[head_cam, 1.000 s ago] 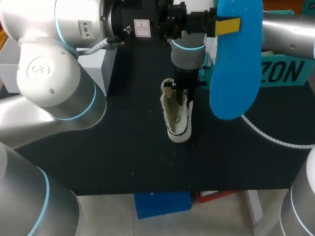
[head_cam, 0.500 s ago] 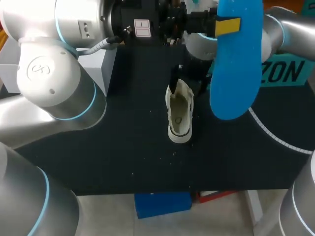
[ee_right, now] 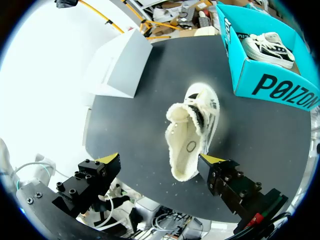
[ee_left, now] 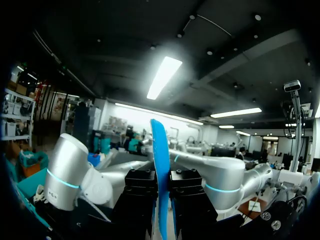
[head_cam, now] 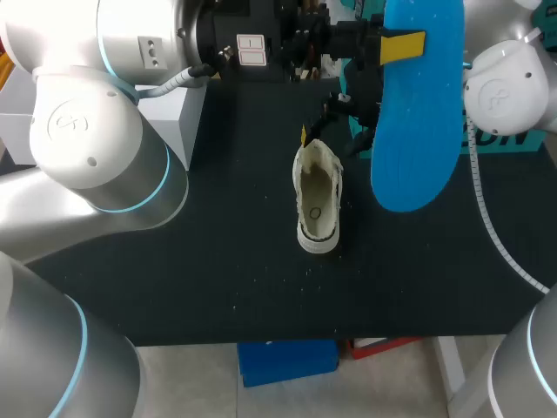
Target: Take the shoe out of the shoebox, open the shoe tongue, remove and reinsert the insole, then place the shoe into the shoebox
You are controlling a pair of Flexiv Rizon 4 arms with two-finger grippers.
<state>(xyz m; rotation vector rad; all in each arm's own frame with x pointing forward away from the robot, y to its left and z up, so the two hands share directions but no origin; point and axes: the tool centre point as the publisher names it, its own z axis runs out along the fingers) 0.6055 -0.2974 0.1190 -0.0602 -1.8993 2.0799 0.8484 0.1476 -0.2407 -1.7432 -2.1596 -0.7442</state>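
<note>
The left gripper (ee_left: pixel 161 202) is clamped on the blue insole (ee_left: pixel 160 165), one black finger on each side of it. It holds the insole raised high above the table (head_cam: pixel 218 261). Its own wrist view shows the insole only edge-on, as a thin blue blade standing up between the fingers. The head view shows the insole's full flat face (head_cam: pixel 416 113) hanging over the right half of the table, with the left gripper (head_cam: pixel 392 45) at its upper part.

The right gripper (ee_right: pixel 160 165) is open, its fingers spread wide and holding nothing. In its wrist view the white shoe (ee_right: pixel 192 132) lies ahead of it, between the two yellow tips, opening upward with the pale lining showing. In the head view the right gripper (head_cam: pixel 335 117) sits over the shoe's far end. There the shoe (head_cam: pixel 317 200) lies near the middle of the table, lengthwise between the far and near edges.

Only the right wrist view shows the inside of the teal shoebox (ee_right: pixel 270 75) at the far right corner, with a second shoe (ee_right: pixel 265 42) in it. In the head view the shoebox (head_cam: pixel 513 139) is mostly hidden behind the right arm. A white box (ee_right: pixel 122 65) stands at the far left corner.
</note>
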